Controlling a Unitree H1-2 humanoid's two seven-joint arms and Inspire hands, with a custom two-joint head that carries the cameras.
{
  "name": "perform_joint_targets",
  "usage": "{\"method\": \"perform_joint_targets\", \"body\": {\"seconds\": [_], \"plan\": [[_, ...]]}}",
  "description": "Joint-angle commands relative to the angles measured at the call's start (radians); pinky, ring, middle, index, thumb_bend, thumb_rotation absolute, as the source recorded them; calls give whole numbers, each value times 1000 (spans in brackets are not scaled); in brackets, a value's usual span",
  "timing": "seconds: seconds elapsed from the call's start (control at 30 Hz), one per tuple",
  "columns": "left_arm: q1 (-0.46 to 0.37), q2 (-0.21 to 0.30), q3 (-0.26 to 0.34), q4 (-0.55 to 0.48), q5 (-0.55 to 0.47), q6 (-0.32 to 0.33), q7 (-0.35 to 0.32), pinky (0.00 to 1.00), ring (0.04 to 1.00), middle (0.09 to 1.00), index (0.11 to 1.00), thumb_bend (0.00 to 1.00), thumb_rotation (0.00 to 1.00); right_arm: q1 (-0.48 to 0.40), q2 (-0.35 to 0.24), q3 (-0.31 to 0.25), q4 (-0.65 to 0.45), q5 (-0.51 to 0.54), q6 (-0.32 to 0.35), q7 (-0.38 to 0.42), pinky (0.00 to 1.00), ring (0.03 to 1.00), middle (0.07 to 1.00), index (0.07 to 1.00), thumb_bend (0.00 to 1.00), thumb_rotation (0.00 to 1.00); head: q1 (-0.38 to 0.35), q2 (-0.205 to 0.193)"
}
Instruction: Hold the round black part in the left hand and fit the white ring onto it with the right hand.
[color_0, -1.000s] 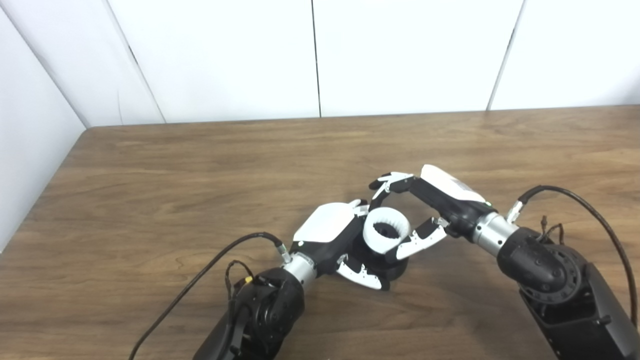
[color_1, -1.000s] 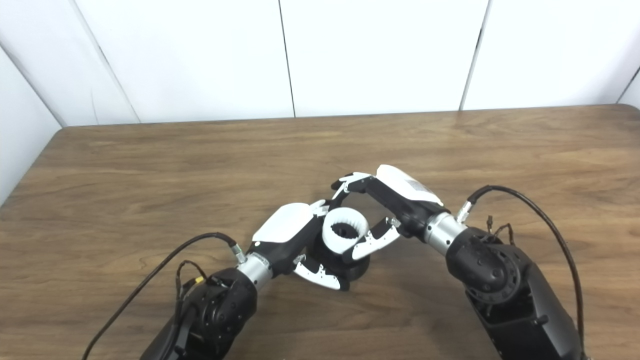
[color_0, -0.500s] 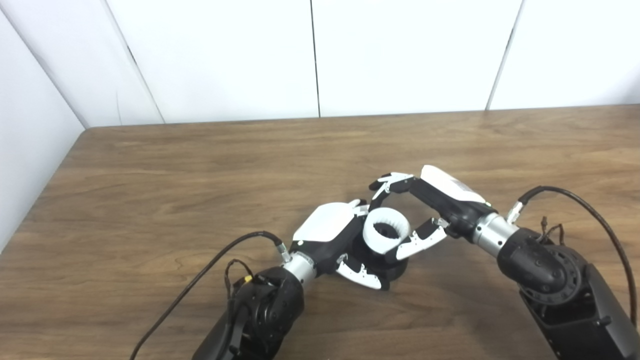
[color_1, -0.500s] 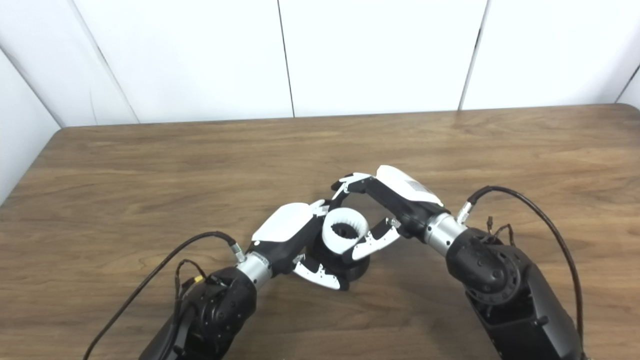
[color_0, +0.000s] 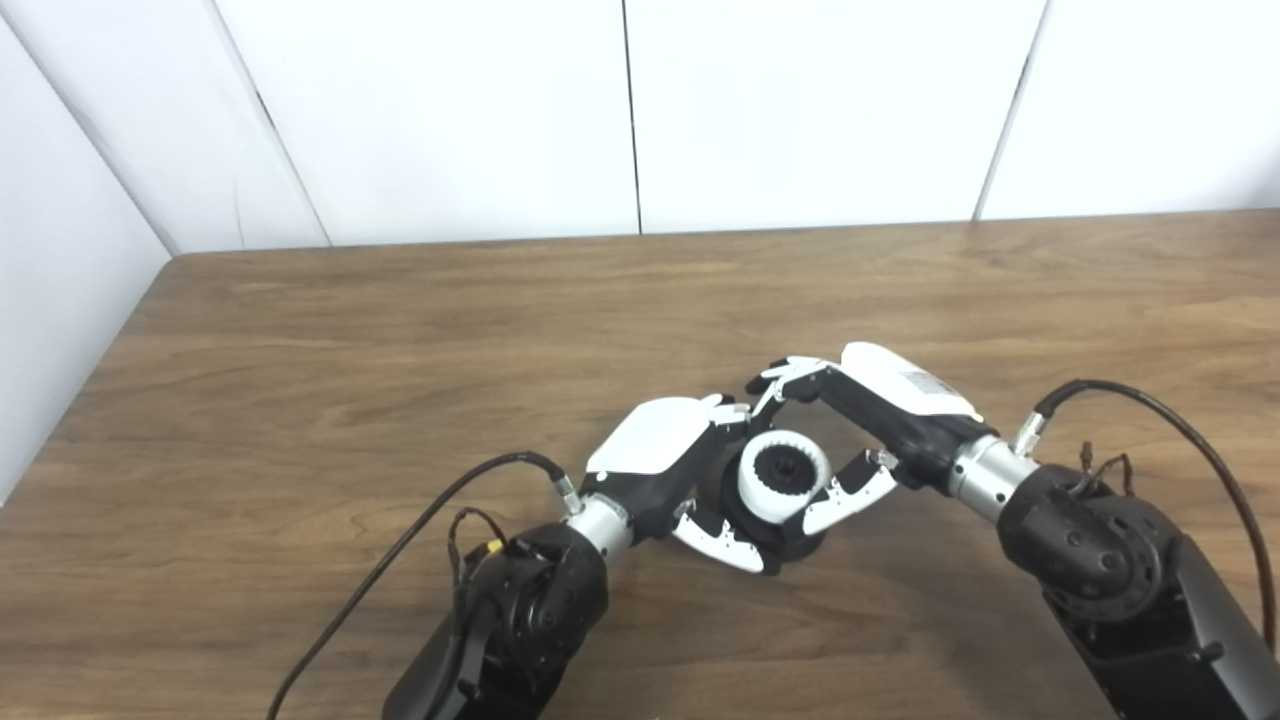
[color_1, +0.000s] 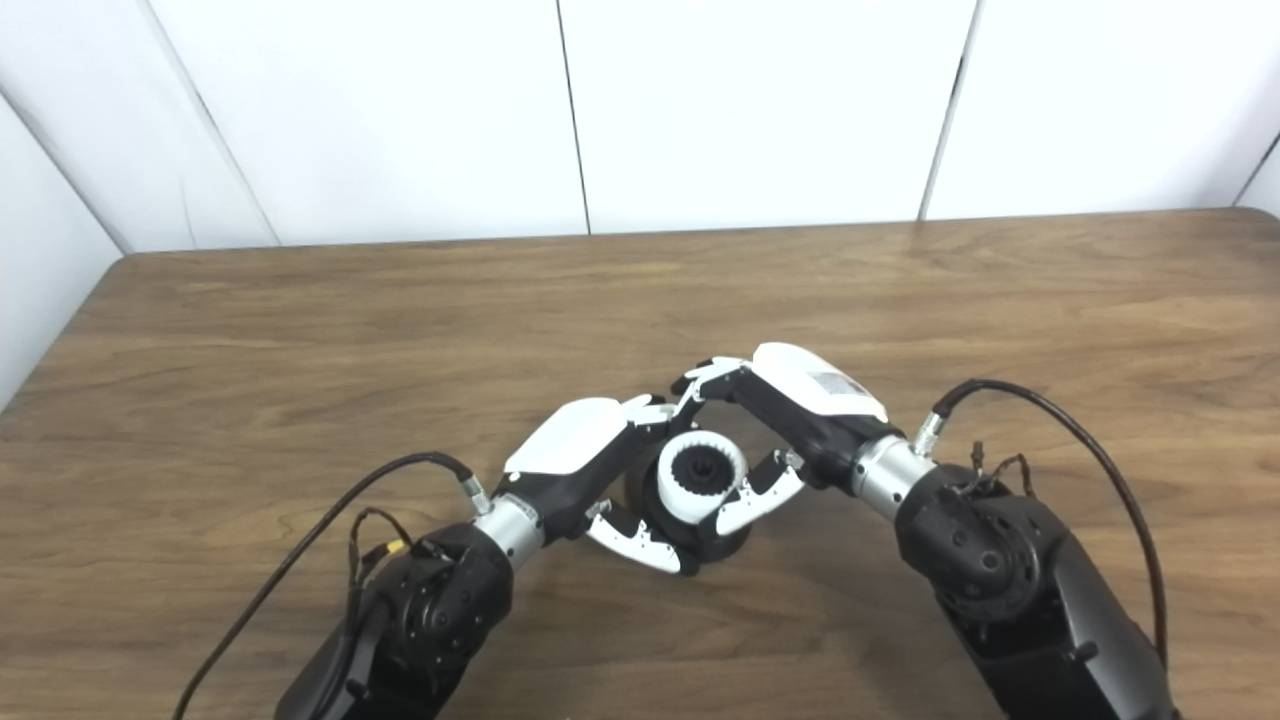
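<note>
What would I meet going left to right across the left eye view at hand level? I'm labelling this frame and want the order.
Bare wooden table → left robot hand → white ring, seated on the round black part → right robot hand → right arm's black cable.

1. The left hand (color_0: 672, 462) has a smooth white shell on its back and a black body below.
2. Its fingers (color_0: 722, 541) are black with white plates.
3. Behind it sit a silver wrist ring (color_0: 598, 521) and a bulky black forearm joint (color_0: 535, 615).
4. A black cable (color_0: 420, 527) plugs in at that wrist; thin wires with a yellow tag (color_0: 492, 547) lie beside it.
5. The right hand (color_0: 880, 415) matches, its white shell bearing a small grey label (color_0: 922, 379).
6. Its silver wrist (color_0: 982, 466) takes a black looping cable (color_0: 1170, 420).
</note>
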Motion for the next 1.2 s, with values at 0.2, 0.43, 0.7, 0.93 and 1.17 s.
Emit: {"method": "perform_joint_targets", "body": {"seconds": [0.2, 0.43, 0.7, 0.93, 1.17], "plan": [[5, 1, -10, 32, -32, 38, -67, 851, 966, 914, 815, 962, 307, -28, -3, -8, -22, 4, -31, -3, 793, 916, 835, 488, 526, 144, 3, -1], [6, 2, -8, 29, -38, 39, -66, 859, 964, 909, 829, 977, 299, -33, -6, -3, -21, -1, -27, 8, 777, 900, 834, 518, 601, 171, 5, -3], [4, 3, -6, 23, -42, 54, -74, 853, 964, 913, 842, 995, 306, -43, -9, -11, -29, 35, -17, 46, 767, 888, 857, 776, 1000, 391, 4, -5], [7, 2, -4, 23, -47, 54, -72, 849, 965, 915, 858, 1000, 324, -32, -4, -41, -33, 94, 11, 51, 766, 907, 909, 879, 1000, 445, 4, -5], [15, 0, 5, 15, -65, 58, -75, 856, 962, 917, 873, 1000, 336, -20, -3, -62, -28, 140, 25, 45, 784, 916, 918, 886, 1000, 441, 5, -4]]}}
